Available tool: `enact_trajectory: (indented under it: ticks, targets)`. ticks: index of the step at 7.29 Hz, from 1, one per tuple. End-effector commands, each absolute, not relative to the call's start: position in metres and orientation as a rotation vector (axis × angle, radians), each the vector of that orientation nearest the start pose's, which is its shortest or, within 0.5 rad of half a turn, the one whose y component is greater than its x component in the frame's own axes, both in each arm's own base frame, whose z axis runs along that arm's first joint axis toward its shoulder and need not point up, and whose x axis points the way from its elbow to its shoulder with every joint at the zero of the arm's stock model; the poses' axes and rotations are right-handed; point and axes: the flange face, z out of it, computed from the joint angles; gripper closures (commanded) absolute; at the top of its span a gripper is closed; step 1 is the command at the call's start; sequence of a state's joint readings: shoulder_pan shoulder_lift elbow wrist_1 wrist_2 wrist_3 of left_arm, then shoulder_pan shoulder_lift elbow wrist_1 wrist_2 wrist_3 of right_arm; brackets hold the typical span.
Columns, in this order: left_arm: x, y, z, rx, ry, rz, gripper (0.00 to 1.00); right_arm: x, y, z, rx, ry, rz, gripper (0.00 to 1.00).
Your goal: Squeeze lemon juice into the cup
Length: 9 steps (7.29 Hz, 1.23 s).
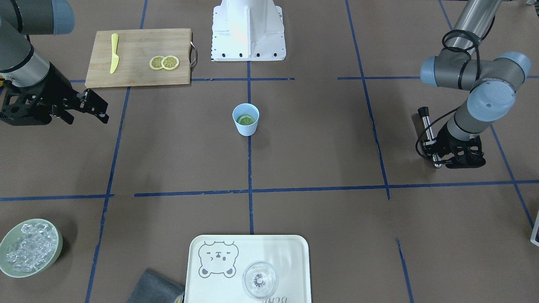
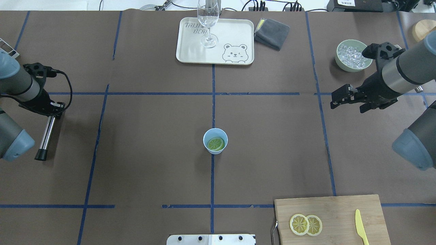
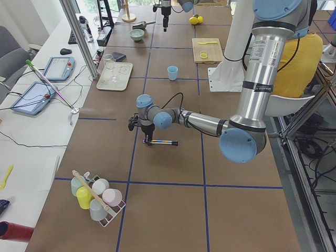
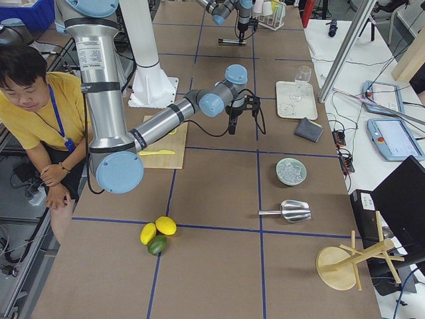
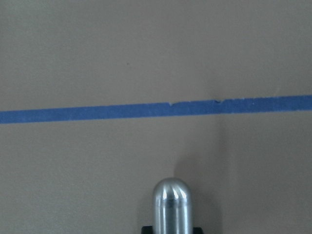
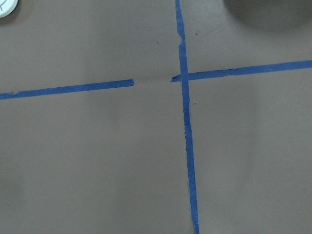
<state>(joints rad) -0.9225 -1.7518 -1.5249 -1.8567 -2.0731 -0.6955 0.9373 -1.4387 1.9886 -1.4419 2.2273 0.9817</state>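
Tray (image 1: pixel 290 252) with glass (image 1: pixel 260 280), cup (image 1: pixel 246 126) beyond

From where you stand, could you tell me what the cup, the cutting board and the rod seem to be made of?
The cup: probably plastic, matte light blue, with a thin even wall. The cutting board: wood or bamboo, pale with visible grain. The rod: polished metal, judging by bright reflections, with a black, possibly rubber, end.
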Motion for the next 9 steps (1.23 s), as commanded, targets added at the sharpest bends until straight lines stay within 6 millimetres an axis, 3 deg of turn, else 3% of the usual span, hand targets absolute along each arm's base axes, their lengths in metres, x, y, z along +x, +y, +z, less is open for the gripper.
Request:
enact_trajectory:
  ticks: [1, 2, 4, 5, 6, 7, 8, 9]
  targets:
    - [0.29, -0.523, 0.566, 0.015, 0.644, 0.061, 0.69, -0.248, -0.46, 0.377, -0.003, -0.907, 0.101, 0.0]
    - [0.29, -0.523, 0.566, 0.015, 0.644, 0.061, 0.45, -0.248, -0.46, 0.377, -0.002, -0.908, 0.1, 0.0]
    - [0.29, -0.522, 0.564, 0.015, 0.648, 0.063, 0.23, -0.247, -0.459, 0.375, -0.001, -0.91, 0.102, 0.0]
    - [0.29, -0.522, 0.555, 0.029, 0.656, 0.065, 0.14, -0.247, -0.458, 0.374, 0.0, -0.913, 0.101, 0.0]
    - [0.279, -0.516, 0.534, 0.071, 0.682, 0.074, 0.0, -0.245, -0.457, 0.373, 0.0, -0.915, 0.101, 0.0]
    - [0.26, -0.506, 0.512, 0.125, 0.708, 0.117, 0.0, -0.23, -0.462, 0.373, -0.003, -0.931, 0.108, 0.0]
    - [0.199, -0.523, 0.507, 0.202, 0.703, 0.108, 0.0, -0.2, -0.475, 0.372, -0.022, -0.966, 0.14, 0.0]
    - [0.154, -0.529, 0.507, 0.219, 0.751, 0.123, 0.0, -0.172, -0.48, 0.388, -0.007, -0.961, 0.136, 0.0]
